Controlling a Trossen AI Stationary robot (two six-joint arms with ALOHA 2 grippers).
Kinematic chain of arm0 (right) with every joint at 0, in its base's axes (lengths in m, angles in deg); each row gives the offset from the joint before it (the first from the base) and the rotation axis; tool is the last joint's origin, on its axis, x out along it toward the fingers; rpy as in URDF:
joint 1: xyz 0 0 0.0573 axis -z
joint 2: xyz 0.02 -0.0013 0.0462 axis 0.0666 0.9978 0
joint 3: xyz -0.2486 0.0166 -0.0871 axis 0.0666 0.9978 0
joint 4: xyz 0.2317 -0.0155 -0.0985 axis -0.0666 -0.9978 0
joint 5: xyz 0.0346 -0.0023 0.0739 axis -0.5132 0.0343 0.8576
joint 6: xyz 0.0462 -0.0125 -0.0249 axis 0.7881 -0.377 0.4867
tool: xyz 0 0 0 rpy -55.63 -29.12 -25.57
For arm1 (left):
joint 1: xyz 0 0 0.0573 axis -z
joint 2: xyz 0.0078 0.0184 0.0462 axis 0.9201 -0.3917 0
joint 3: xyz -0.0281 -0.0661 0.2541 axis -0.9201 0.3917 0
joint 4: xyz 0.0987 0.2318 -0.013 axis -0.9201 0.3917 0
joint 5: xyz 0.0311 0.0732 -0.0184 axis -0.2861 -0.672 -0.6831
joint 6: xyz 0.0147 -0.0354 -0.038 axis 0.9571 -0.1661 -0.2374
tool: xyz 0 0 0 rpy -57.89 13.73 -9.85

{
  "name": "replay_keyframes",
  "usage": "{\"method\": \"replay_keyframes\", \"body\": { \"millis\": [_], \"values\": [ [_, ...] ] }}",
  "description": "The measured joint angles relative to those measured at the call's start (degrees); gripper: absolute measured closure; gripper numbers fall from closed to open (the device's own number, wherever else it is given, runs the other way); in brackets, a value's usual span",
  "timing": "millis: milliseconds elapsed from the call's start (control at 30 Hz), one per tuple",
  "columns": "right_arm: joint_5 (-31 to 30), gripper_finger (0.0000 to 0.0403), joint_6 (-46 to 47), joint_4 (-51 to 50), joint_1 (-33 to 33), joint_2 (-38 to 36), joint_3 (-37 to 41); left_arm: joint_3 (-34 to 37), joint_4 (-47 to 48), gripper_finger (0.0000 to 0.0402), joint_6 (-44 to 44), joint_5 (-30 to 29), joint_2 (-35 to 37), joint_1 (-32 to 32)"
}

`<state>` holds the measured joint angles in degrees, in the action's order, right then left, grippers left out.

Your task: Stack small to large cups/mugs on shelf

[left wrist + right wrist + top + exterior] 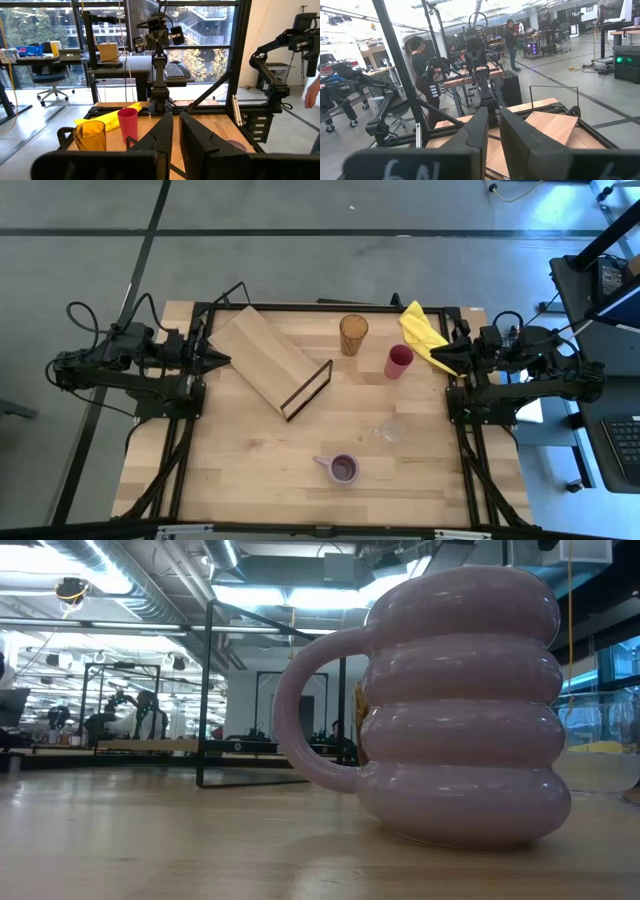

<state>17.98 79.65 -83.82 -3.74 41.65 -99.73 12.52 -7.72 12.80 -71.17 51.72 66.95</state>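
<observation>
The shelf (262,353), a light-brown board, lies flat at the far left of the table, with its upright black wire frame (308,390) at the end nearer the middle. The amber tumbler (353,334) and the red cup (398,362) stand upright right of the shelf. The small clear glass (391,430) and the purple mug (343,469) stand nearer the front; the mug fills the low view (460,710). My left gripper (224,361) is shut at the table's left edge, beside the board. My right gripper (436,357) is slightly open at the right edge, right of the red cup.
A yellow cloth (422,330) lies at the far right, just beyond my right gripper. Black frame rails (465,450) run along the table's sides. The middle of the tabletop (260,450) is bare wood. People stand in the room behind the table (417,60).
</observation>
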Motion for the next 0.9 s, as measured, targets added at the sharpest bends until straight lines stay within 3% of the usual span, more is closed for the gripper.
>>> {"method": "replay_keyframes", "body": {
  "millis": [600,900],
  "values": [
    [0.00,0.0353,-0.01,0.00,0.01,0.00,0.00,0.00,0.00,0.0374,0.00,0.00,0.02,0.00],
    [0.01,0.0353,-6.03,0.02,0.01,0.00,0.00,0.00,0.00,0.0374,0.00,0.00,0.00,0.02]
  ]
}}
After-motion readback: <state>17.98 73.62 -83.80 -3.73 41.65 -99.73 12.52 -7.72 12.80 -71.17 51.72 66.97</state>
